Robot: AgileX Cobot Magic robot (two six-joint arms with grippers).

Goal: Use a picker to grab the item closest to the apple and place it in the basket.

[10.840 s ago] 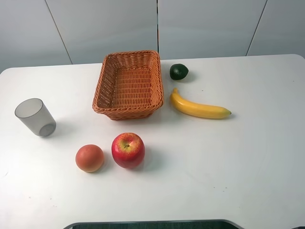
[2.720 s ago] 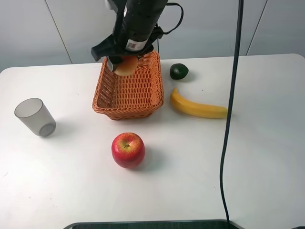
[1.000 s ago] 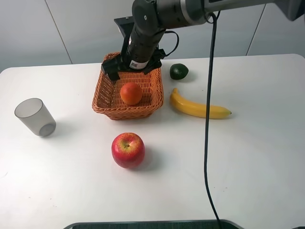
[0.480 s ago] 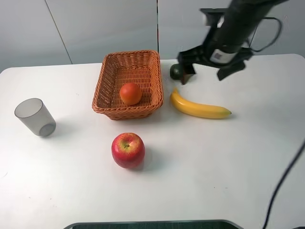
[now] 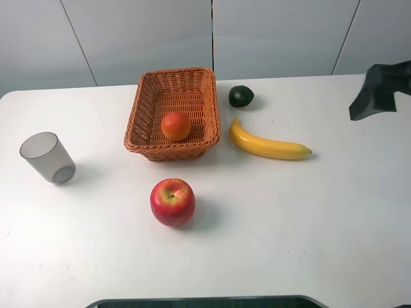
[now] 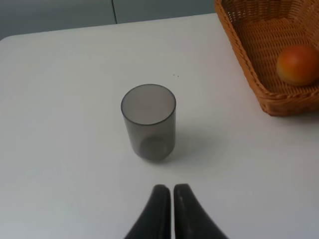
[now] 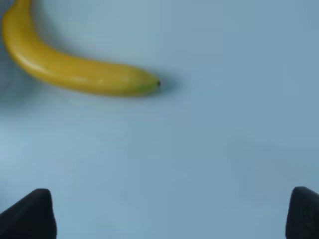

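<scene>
The red apple (image 5: 172, 201) sits on the white table in front of the wicker basket (image 5: 142, 102). An orange (image 5: 176, 125) lies inside the basket and also shows in the left wrist view as the orange (image 6: 297, 64) in the basket (image 6: 249, 74). My right gripper (image 7: 169, 199) is open and empty, its fingers spread wide over bare table near the banana (image 7: 75, 69). In the high view the right arm (image 5: 379, 90) hangs at the far right edge. My left gripper (image 6: 168, 191) is shut and empty, high above the table and well short of the grey cup (image 6: 148, 122).
A translucent grey cup (image 5: 47, 158) stands at the left of the table. The banana (image 5: 266, 145) lies right of the basket, with a dark green avocado (image 5: 241, 96) behind it. The table's front edge runs along the bottom of the high view.
The right arm let the orange go into the basket, then swung away to the right, past the avocado and banana to the table's far right edge. The orange stays in the basket.
</scene>
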